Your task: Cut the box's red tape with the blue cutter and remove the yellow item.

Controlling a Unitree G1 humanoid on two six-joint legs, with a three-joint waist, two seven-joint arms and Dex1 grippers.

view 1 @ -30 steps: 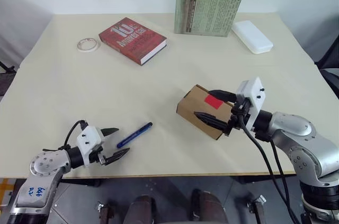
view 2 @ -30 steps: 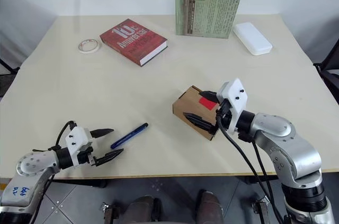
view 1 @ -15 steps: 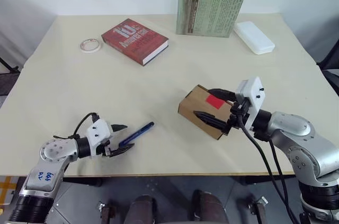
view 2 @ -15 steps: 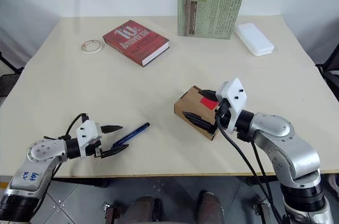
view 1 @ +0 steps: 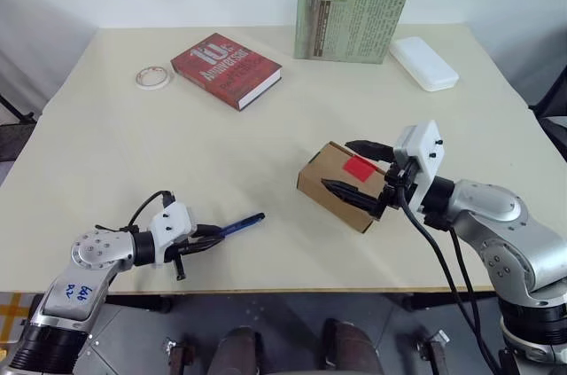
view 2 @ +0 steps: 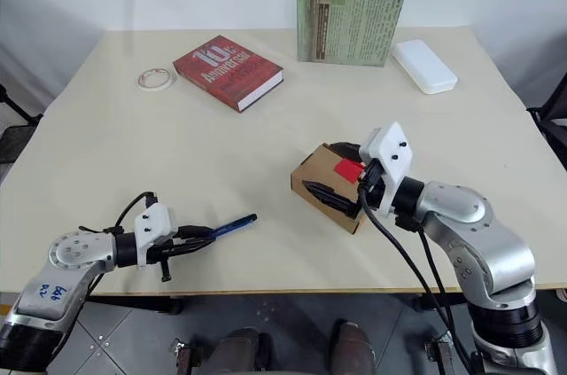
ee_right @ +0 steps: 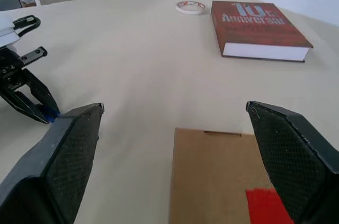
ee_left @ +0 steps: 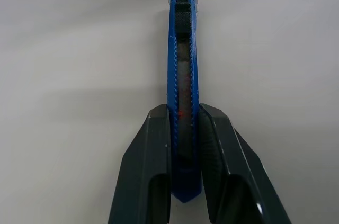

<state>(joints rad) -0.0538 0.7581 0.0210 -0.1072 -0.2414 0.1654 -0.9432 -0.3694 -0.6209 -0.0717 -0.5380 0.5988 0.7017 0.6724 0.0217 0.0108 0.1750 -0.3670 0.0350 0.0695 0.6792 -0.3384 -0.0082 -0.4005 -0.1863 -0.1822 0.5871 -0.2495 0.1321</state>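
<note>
Left gripper point(ee_left: 184, 144): fingers clenched on the blue cutter point(view 1: 232, 227), held along its long axis, tip toward the box point(view 1: 339, 182) | right gripper point(view 1: 359, 168): fingers spread wide above the box | red tape point(view 1: 357, 167) is seen on top, right of the cutter, on the box.

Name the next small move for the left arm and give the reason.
Probably lift the cutter off the table and carry it toward the box. The left gripper has its fingers against both sides of the cutter, the red tape looks uncut, and the right gripper, open, hovers above the box.
</note>
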